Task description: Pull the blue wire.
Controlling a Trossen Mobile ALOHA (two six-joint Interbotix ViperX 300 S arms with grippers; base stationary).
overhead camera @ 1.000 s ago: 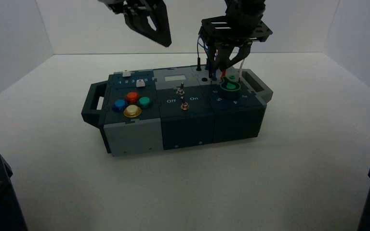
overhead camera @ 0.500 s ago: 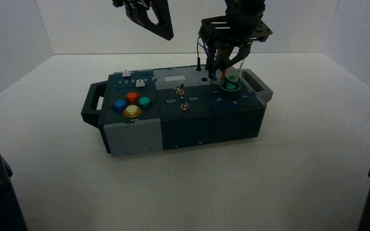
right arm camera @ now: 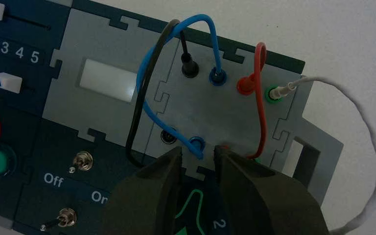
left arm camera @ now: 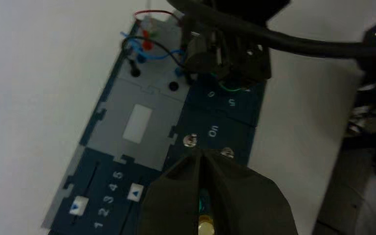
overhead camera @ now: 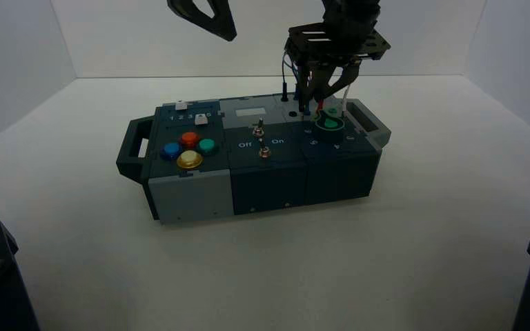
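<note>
My right gripper [right arm camera: 198, 154] wide near blue wire [right arm camera: 216, 46], full loop clear only in right wrist view; left gripper [left arm camera: 200, 152] shut, past box's [right arm camera: 191, 110] far edge

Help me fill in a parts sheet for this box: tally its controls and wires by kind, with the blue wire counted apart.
Round buttons: 4
Sliders: 2
Toggle switches: 2
Knob: 1
Blue wire: 1
Other wires: 3
Total: 13

toggle switches [right arm camera: 82, 160]: shiny metal
blue wire [right arm camera: 144, 68]: smooth plastic-looking
yellow button [overhead camera: 189, 160]: kinda glossy plastic
counter [overhead camera: 269, 262]: pretty smooth, matt
</note>
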